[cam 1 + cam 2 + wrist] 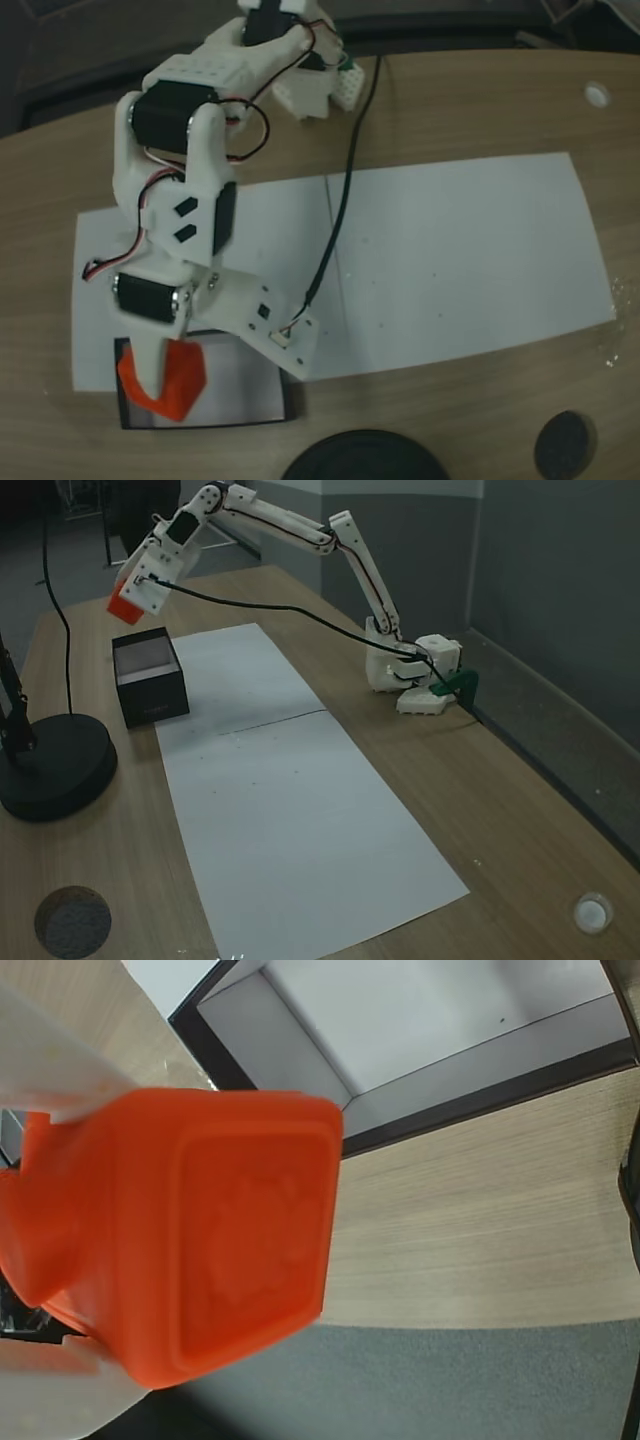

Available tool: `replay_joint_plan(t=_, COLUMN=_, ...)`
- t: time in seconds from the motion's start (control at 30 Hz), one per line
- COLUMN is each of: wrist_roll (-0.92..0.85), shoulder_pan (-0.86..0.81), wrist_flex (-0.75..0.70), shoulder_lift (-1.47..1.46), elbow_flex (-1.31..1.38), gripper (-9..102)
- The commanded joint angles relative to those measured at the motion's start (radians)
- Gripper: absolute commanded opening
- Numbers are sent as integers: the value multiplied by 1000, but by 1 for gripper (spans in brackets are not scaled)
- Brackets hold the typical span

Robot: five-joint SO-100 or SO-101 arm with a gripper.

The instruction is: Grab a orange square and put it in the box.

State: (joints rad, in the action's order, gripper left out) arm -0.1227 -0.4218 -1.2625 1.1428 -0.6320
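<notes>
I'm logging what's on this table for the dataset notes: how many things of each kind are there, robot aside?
Orange square, held in the tool: 1
Box: 1
Round black discs: 2
White paper sheet: 1
Small white cap: 1
Total: 6

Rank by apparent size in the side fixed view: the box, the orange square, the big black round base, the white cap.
1. Black round base
2. Box
3. Orange square, held in the gripper
4. White cap, though it looks close to the square.

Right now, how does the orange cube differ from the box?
The orange cube is bright, solid and small; the box is black-walled, open-topped with a pale inside, and much larger. The cube hangs in the claw above the table, while the box rests on it. Both have squared sides.
</notes>
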Motion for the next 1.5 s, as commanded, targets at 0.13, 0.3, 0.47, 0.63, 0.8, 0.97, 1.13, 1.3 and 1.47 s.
replay_joint_plan(t=0.13, wrist_roll=8, shoulder_pan=-6, wrist_flex=-17, shoulder_lift=-52, elbow_flex=64, gripper=9)
replay_joint_plan(t=0.3, wrist_roll=31, shoulder_pan=-25, wrist_flex=-51, shoulder_lift=-117, elbow_flex=72, gripper=9)
replay_joint_plan(t=0.47, wrist_roll=48, shoulder_pan=-31, wrist_flex=-61, shoulder_lift=-155, elbow_flex=66, gripper=9)
replay_joint_plan(t=0.63, wrist_roll=49, shoulder_pan=-28, wrist_flex=-66, shoulder_lift=-186, elbow_flex=74, gripper=12)
replay_joint_plan(t=0.8, wrist_roll=49, shoulder_pan=-25, wrist_flex=-94, shoulder_lift=-179, elbow_flex=74, gripper=31)
replay_joint_plan(t=0.97, wrist_roll=49, shoulder_pan=-31, wrist_flex=-104, shoulder_lift=-141, elbow_flex=115, gripper=34)
replay_joint_plan(t=1.13, wrist_roll=48, shoulder_pan=-26, wrist_flex=-192, shoulder_lift=-43, elbow_flex=230, gripper=28)
replay_joint_plan(t=1.3, wrist_roll=66, shoulder_pan=0, wrist_flex=-342, shoulder_lift=124, elbow_flex=390, gripper=-1)
replay_joint_plan(t=1.47, wrist_roll=150, shoulder_pan=147, wrist_flex=-474, shoulder_lift=348, elbow_flex=439, gripper=-1)
